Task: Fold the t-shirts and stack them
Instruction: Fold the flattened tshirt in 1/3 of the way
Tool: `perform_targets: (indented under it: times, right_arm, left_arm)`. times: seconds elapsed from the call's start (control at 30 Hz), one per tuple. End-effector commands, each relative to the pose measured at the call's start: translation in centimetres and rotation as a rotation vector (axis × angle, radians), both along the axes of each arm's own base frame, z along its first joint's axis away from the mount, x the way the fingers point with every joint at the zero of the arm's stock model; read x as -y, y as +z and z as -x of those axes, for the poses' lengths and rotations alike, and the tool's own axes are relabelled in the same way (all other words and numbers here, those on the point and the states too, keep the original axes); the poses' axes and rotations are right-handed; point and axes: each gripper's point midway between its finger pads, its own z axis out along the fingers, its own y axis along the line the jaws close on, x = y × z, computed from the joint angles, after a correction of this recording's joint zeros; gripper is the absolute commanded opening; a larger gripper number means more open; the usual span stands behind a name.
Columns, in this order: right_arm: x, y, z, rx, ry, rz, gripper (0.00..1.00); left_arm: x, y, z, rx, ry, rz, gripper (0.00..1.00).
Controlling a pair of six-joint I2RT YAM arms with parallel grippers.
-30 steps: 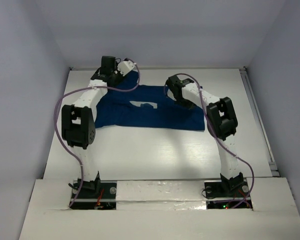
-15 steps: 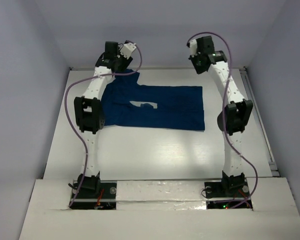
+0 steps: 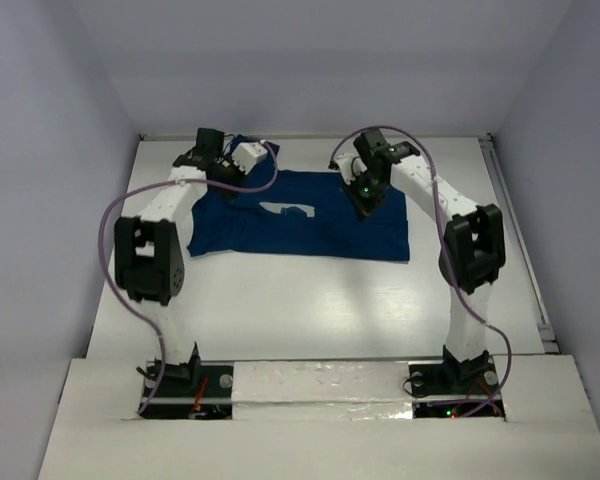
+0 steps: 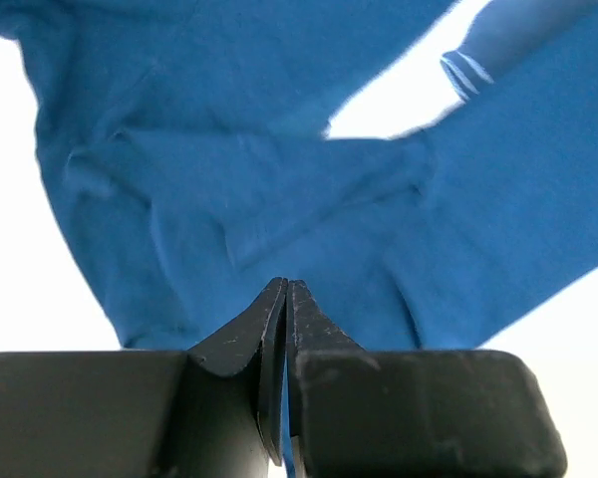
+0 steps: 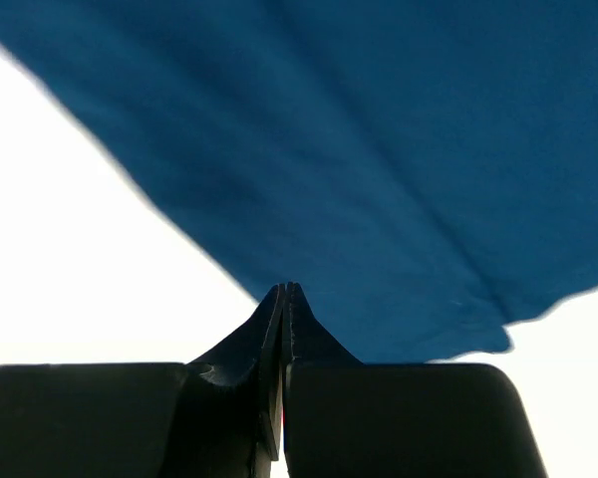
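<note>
T-shirt [image 3: 300, 228] in neither hand

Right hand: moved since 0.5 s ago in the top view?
Yes. The right hand has come down and toward the camera, from past the table's far edge onto the t-shirt.

Left tool [image 4: 285, 287]: fingers pressed flat together, tips over the cloth; no pinch.
T-shirt [image 4: 229, 179]: blue, wrinkled, fills most of the view.
Desk [image 4: 20, 249]: white, showing left and lower right.
</note>
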Motion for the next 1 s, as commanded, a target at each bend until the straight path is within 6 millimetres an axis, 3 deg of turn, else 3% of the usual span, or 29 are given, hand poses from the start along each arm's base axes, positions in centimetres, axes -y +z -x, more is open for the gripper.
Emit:
perform_targets:
  times: [0.0,0.07,0.23,0.57,0.97]
  right_arm:
    - [-1.2,3.1,-0.3,0.123,0.033,-0.065,0.00]
    - [-1.6,2.4,-0.2,0.122,0.029,-0.065,0.00]
    - [-2.2,0.0,0.2,0.091,0.017,-0.046,0.00]
    - [-1.9,-1.8,-1.2,0.078,-0.081,0.000,0.00]
    - [-2.5,-5.2,0.6,-0.042,-0.128,0.025,0.00]
  left_arm:
    - [0.3,4.3,2.4,0.115,-0.065,0.047,0.00]
    - [-0.3,4.7,3.1,0.132,-0.050,0.050,0.00]
    - [-0.8,1.4,5.0,0.049,-0.043,0.026,0.00]
    - [-0.8,-2.3,5.0,-0.039,0.013,0.043,0.00]
    - [-1.1,-6.6,7.4,-0.159,0.049,0.039,0.00]
